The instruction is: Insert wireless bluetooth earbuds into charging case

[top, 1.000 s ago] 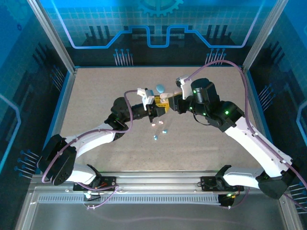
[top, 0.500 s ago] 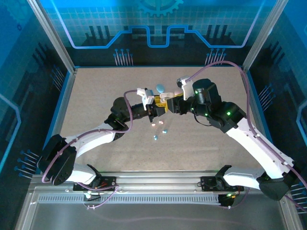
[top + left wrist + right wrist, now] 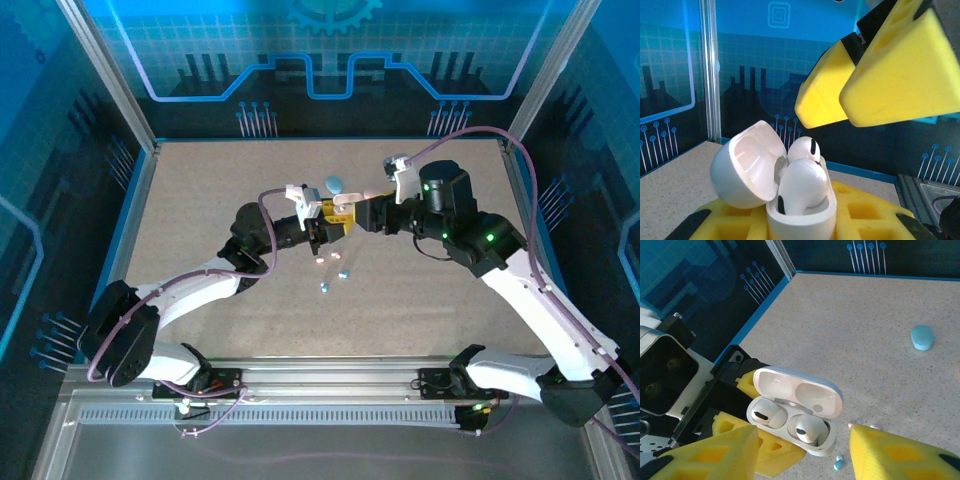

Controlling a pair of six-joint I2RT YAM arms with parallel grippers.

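Glossy white earbuds [image 3: 766,416] in open case [image 3: 801,391], left fingers [image 3: 865,212] tight on it, right fingers [image 3: 890,454] apart, empty.

Bright, even light from overhead; desk [image 3: 200,220] evenly lit w/ only faint, soft shadows. Blue walls [image 3: 60,100] dimmer, darkest at sides. Glossy white case [image 3: 747,172] has gentle sheen; right tool [image 3: 800,452] pads [image 3: 890,457] v. close to lens, slightly blurred.

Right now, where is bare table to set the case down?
Widest bare table: far left, between the left wall and left arm. Also near right, between the ear tips and right arm. Crowded at centre: white case, loose ear tips below it, blue case beyond.
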